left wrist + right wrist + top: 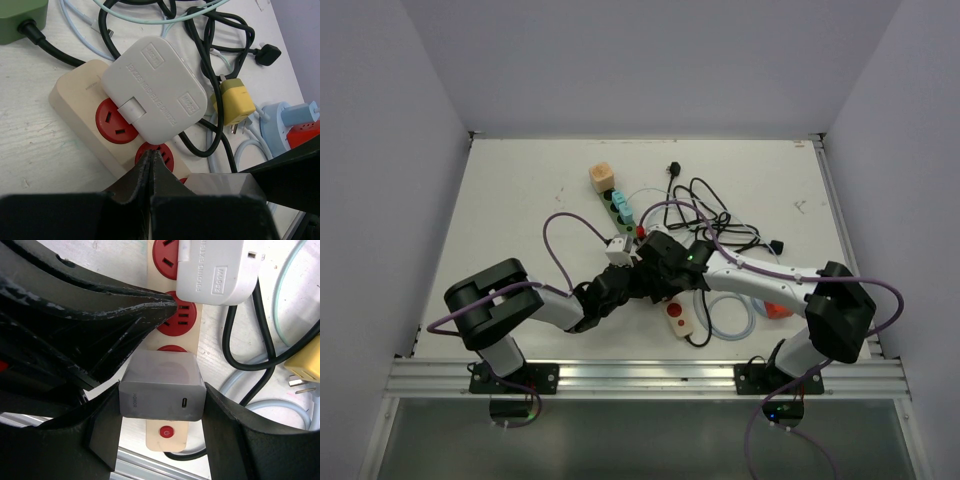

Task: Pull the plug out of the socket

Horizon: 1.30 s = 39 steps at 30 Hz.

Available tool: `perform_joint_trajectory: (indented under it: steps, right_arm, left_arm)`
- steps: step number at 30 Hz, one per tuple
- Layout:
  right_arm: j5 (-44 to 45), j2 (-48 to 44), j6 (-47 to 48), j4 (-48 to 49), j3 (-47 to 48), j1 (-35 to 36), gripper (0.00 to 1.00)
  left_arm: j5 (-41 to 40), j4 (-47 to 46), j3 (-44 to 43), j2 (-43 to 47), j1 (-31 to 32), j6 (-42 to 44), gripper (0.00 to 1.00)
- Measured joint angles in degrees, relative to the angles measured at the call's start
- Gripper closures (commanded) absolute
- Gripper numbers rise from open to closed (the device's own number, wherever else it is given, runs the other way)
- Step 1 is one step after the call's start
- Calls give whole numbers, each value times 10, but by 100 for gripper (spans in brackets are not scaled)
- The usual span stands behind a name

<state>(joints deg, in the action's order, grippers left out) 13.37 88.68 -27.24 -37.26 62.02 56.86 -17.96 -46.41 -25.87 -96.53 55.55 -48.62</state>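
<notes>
While R gripper (162, 405) clamps grey charger plug (162, 385) and L gripper (151, 161), fingers closed, seems to pin strip (75, 95), extraction pending; next req. straight pull away

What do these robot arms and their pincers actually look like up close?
The left arm and right arm have silver-white links between chunky black joint blocks, each trailed by a looping purple cable. The right one shows a small green light. The fingers are matt black wedges.
</notes>
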Motion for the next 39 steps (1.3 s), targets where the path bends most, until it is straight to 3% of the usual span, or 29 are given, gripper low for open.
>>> perform_joint_trajectory:
  steps: [11, 33, 39]
  right_arm:
    - [-56, -41, -1, 23, -32, -47, 100]
    - [-23, 0, -4, -5, 1, -14, 100]
    - [-58, -11, -4, 1, -8, -46, 100]
  left_arm:
    - [1, -3, -5, -1, 0, 0, 100]
    - [2, 4, -5, -4, 0, 1, 100]
    - [2, 3, -5, -4, 0, 2, 100]
